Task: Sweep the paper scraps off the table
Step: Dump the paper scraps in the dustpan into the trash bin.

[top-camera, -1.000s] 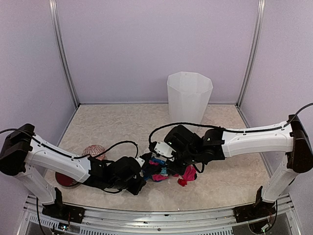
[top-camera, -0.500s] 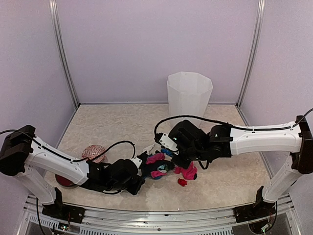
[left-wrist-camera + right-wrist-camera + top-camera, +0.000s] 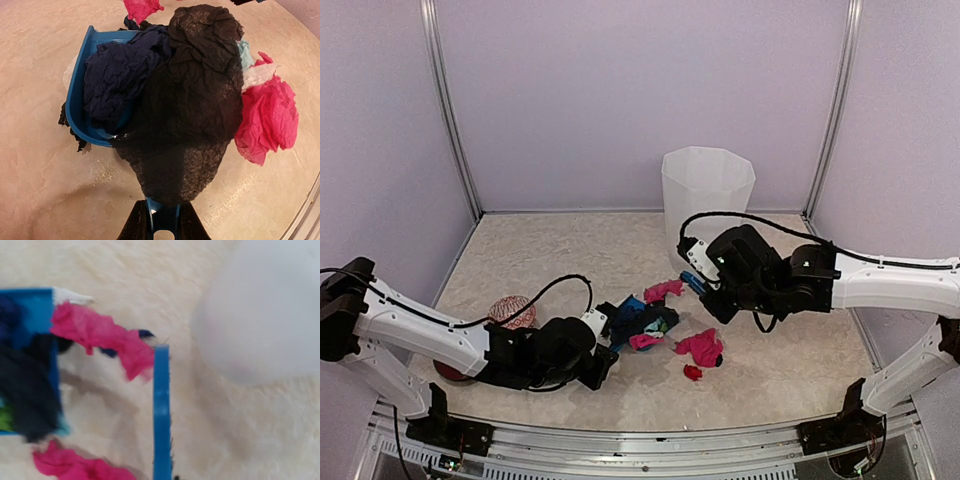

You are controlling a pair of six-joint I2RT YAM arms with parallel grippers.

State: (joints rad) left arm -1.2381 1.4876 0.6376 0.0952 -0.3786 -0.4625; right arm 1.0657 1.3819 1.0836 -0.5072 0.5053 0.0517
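Note:
A blue dustpan (image 3: pixel 77 100) is held just above the beige table (image 3: pixel 570 250), heaped with paper scraps: a big black one (image 3: pixel 195 100), a navy one (image 3: pixel 115 80) and a pink one (image 3: pixel 270 115) at its side. My left gripper (image 3: pixel 163 227) is shut on the dustpan's handle; from above it (image 3: pixel 598 358) sits just left of the pan (image 3: pixel 635 320). My right gripper (image 3: pixel 698 283) is shut on a blue brush (image 3: pixel 161 410), held off to the pan's right. Loose pink scraps (image 3: pixel 665 290) (image 3: pixel 701 346) and a small red one (image 3: pixel 692 372) lie on the table.
A tall white faceted bin (image 3: pixel 707 197) stands at the back, close behind the right gripper, and fills the right wrist view's upper right (image 3: pixel 265 315). A pink netted ball (image 3: pixel 510 311) and a red disc (image 3: pixel 448 366) sit by the left arm. Walls enclose the table.
The right arm has pulled back to the right with the brush, away from the pile. Pink scraps are left lying beside the dustpan. The left gripper has kept hold of the handle.

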